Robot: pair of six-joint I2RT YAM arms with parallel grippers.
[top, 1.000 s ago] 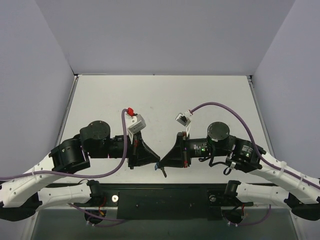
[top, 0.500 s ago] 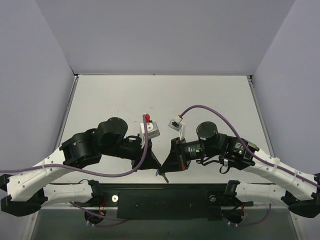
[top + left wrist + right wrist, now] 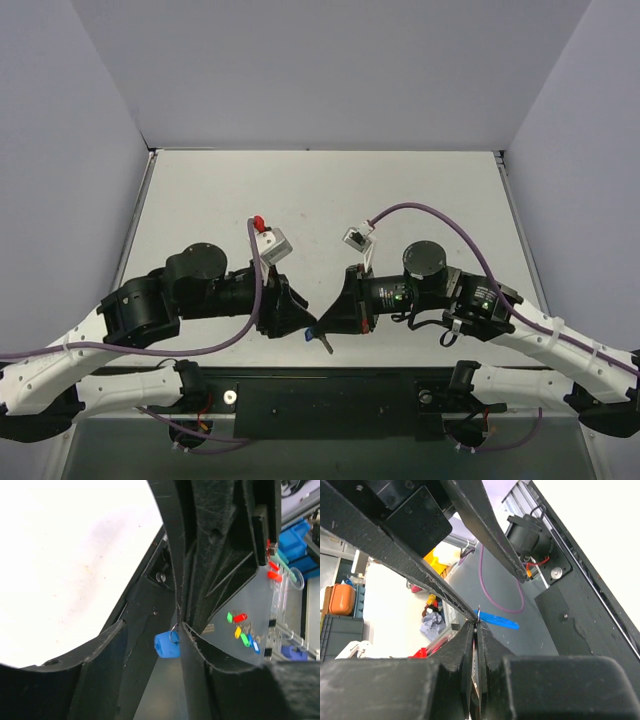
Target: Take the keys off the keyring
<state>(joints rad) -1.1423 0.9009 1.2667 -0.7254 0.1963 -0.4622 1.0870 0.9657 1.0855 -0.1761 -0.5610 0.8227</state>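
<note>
The two grippers meet tip to tip over the table's near edge. My right gripper (image 3: 321,326) (image 3: 476,625) is shut on a thin silver key (image 3: 479,645) that stands edge-on between its pads; the key's end hangs below (image 3: 327,345). A thin ring (image 3: 173,630) links it to the blue keyring tag (image 3: 166,645) (image 3: 498,621) (image 3: 311,329). My left gripper (image 3: 303,328) (image 3: 152,627) is open. The tag hangs loose in its gap, close against its right finger (image 3: 225,680) and apart from its left finger (image 3: 100,670).
The white table (image 3: 320,200) stretches away behind the arms, walled on three sides. A black base plate (image 3: 330,398) runs along the near edge. Beyond the edge, the left wrist view shows coloured tags (image 3: 245,630) lying loose on a grey surface.
The left gripper has opened. Both arms leaned in half a second ago and have swung back out. The right gripper stays shut.
</note>
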